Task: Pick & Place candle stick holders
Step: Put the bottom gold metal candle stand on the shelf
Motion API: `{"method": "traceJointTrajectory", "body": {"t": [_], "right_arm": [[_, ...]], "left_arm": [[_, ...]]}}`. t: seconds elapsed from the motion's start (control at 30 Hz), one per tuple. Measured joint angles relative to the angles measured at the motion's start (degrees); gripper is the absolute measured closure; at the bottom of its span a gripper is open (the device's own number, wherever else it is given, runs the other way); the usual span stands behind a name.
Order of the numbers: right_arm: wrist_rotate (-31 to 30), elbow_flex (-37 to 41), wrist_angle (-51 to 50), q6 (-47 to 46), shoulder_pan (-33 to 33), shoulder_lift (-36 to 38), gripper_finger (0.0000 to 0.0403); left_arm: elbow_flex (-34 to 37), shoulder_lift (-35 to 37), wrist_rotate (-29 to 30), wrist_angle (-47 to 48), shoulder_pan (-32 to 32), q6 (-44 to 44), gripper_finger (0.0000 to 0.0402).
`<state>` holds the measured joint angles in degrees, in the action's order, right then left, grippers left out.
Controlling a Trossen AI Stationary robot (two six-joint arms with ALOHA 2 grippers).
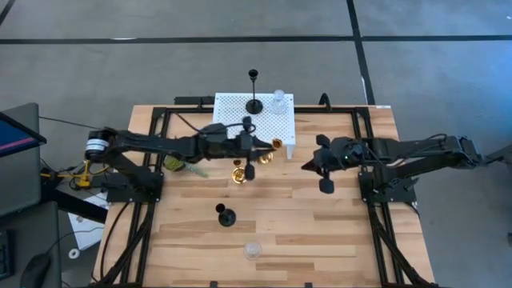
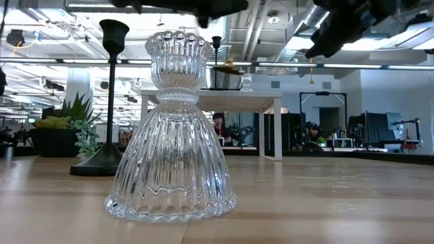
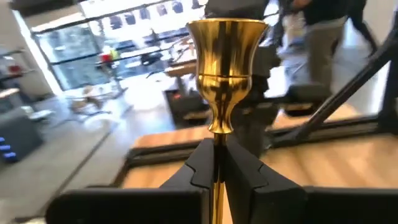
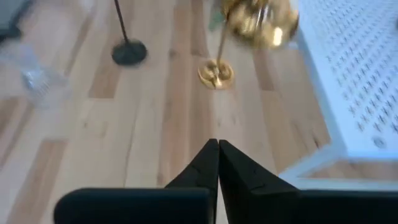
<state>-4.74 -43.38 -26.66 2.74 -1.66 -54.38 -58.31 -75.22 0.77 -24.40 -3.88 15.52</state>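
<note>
Left wrist view shows the left gripper with its two dark fingers squeezed shut on the thin stem of a gold candle holder. The stem runs right between the fingers, and the shiny cup of the holder sticks out just past the fingertips. From the high view, the left arm reaches from the left side of the table toward the middle, and its gripper holds this gold holder in the air, roughly upright, right next to the edge of the white raised board. A second gold candle holder stands on the wooden table close to the left gripper, a little nearer the front. On the white board, beyond the jaws, stand a black candle holder and a clear glass one. Another black holder and another glass holder are on the table nearer the front, well apart from both grippers. The right arm stretches in from the right side, and the right gripper hangs above the table with its fingers pressed together and nothing between them. In the right wrist view its closed fingertips point toward the standing gold holder, which is well apart from them.
</note>
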Motion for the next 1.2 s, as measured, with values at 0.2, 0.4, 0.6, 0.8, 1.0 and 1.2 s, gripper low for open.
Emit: {"method": "traceJointTrajectory", "body": {"t": [0.2, 0.4, 0.6, 0.8, 1.0, 1.2], "right_arm": [[-10.8, 0.0, -1.2, -3.2, -5.4, 0.2, 0.0402], [-16.6, 0.5, -2.2, -6.6, -9.7, -0.3, 0.0403], [-22.3, 5.9, -1.2, -11.9, -11.2, 0.4, 0.0403], [-23.9, 9.0, -0.1, -15.3, -11.5, 2.0, 0.0403], [-24.1, 9.0, 0.4, -14.5, -11.4, 2.0, 0.0403], [-25.3, 9.0, 0.4, -14.4, -11.5, 2.0, 0.0403]], "left_arm": [[5.3, 9.8, 3.8, -0.2, -5.5, 0.6, 0.0387], [9.6, 15.8, 10.4, -0.1, -11.8, 0.5, 0.0387], [10.9, 16.4, 10.6, -0.5, -19.3, -2.8, 0.0387], [10.9, 13.4, 9.5, -3.0, -25.9, -6.6, 0.0387], [10.9, 9.5, 8.9, -5.8, -30.1, -9.5, 0.0387], [10.9, 5.9, 9.0, -10.9, -31.7, -10.5, 0.0387]]}}
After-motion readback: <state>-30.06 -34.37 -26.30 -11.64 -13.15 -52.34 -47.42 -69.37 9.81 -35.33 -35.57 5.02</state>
